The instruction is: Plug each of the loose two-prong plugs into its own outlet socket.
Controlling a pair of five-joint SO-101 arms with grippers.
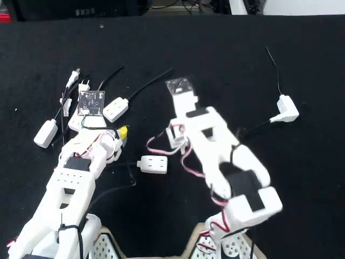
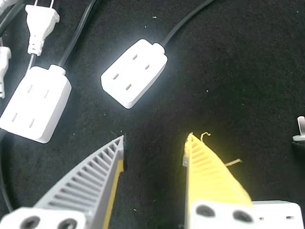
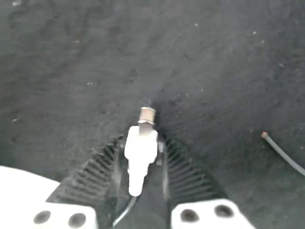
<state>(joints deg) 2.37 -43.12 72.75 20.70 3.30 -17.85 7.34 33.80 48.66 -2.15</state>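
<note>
small white plug (image 3: 141, 151) pinched in my right gripper (image 3: 141, 139), prongs poking past the fingertips, flat white socket block (image 2: 134, 71) slots up on a black cord, second socket block (image 2: 34, 102) just beside it, loose plug (image 2: 40, 21) near both, third socket block (image 1: 152, 164) between my arms, angled plug (image 1: 285, 110) well apart

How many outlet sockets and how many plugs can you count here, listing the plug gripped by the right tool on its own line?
Outlet sockets: 4
Plugs lying on the table: 4
Plug held in the right tool: 1
Total: 9
</note>
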